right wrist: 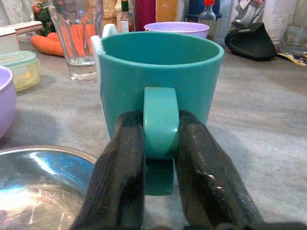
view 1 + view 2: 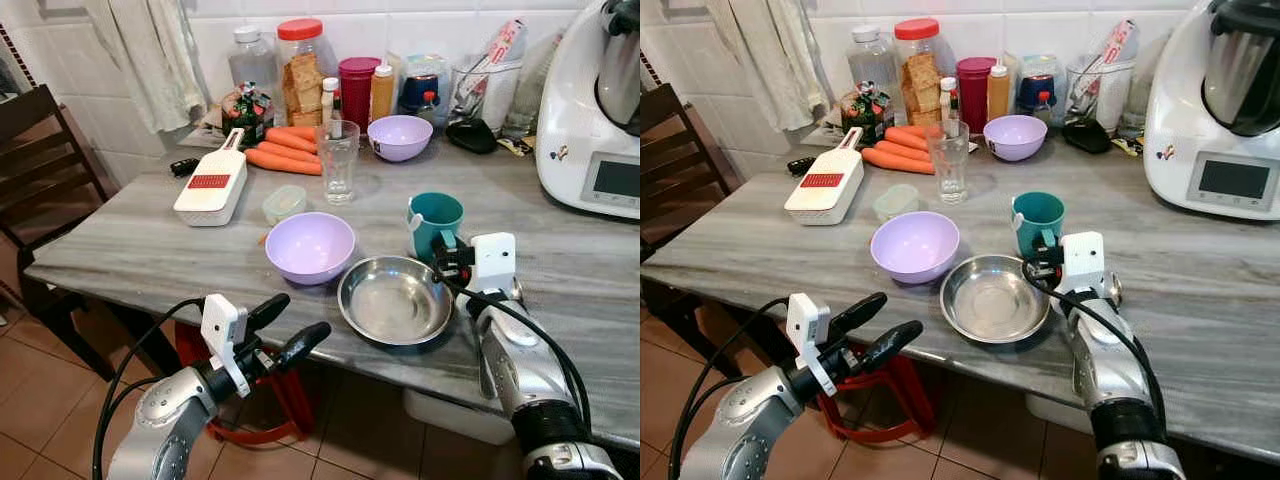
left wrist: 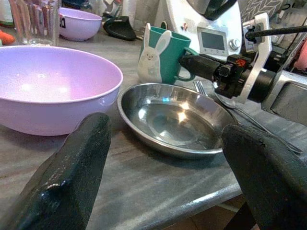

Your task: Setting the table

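The right gripper (image 1: 160, 158) pinches the rigid, light, likely slippery teal mug (image 1: 160, 72) by its handle, while the left gripper (image 2: 285, 330) hangs with jaws open.

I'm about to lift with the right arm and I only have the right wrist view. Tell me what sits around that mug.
Observer: A steel dish lies just in front of the teal mug, toward the table edge, close to your right pincer, which is clamped on the mug's handle.
Operator: Report the left arm.
Observer: The left pincer hangs open off the table's front edge, pointing toward a lilac bowl and the steel dish.
Operator: Say what's on the mug's left side.
Observer: A white rabbit figure decorates that side of the mug.
Operator: Check the right side.
Observer: A white kitchen machine stands there, well apart from the mug.
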Tool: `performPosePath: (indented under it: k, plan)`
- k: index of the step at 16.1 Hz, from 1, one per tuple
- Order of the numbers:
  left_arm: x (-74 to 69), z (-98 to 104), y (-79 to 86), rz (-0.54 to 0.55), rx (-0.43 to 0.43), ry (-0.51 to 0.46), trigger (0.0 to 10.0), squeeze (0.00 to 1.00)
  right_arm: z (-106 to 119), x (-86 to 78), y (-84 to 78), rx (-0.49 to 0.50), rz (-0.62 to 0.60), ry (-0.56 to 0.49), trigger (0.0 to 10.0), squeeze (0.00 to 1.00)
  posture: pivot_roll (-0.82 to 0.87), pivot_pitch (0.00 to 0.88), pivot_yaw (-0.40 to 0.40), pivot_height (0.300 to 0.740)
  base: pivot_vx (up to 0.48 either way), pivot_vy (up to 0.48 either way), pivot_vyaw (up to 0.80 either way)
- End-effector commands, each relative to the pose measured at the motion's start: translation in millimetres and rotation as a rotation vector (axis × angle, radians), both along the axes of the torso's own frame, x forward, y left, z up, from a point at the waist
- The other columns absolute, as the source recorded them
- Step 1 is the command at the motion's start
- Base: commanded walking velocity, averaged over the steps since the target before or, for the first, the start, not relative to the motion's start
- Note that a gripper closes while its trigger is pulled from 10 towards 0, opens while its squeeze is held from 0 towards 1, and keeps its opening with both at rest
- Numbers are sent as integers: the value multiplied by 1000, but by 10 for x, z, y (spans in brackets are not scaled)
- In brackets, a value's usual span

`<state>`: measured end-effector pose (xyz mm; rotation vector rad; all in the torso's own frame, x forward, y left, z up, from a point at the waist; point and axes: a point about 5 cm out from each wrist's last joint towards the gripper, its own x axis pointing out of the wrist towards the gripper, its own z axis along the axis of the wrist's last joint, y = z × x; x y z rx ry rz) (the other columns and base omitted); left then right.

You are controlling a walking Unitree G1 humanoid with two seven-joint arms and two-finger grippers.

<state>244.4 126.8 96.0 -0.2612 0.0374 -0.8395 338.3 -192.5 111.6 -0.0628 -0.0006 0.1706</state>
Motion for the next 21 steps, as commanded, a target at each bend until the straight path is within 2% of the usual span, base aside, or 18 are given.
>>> performPosePath:
  k: [1,7,12,16,17,19,21]
  plan:
    - [9,39,10,-3,7,-11,10000,0,73,51,9,7,9,-29,10000,1000,-109,0,106,740,0,0,0]
    - [6,18,-38,-55,-5,2,10000,0,67,31,-60,23,-28,-65,10000,1000,-118,0,112,740,0,0,0]
    - [80,-12,-55,-44,3,-9,10000,0,298,-36,-17,63,-45,-177,10000,1000,-135,0,114,740,0,0,0]
    - [172,5,41,122,27,-58,10000,0,334,-350,-7,83,-109,-257,10000,1000,-143,0,120,740,0,0,0]
    - [196,3,74,176,52,-75,10000,0,317,-414,-1,94,-121,-253,10000,1000,-147,0,122,740,0,0,0]
    - [238,-28,156,273,36,-57,10000,0,257,-624,38,95,-152,-234,10000,1000,-157,0,127,740,0,0,0]
    - [239,-31,170,295,33,-61,10000,0,185,-793,85,82,-169,-209,10000,1000,-158,0,127,740,0,0,0]
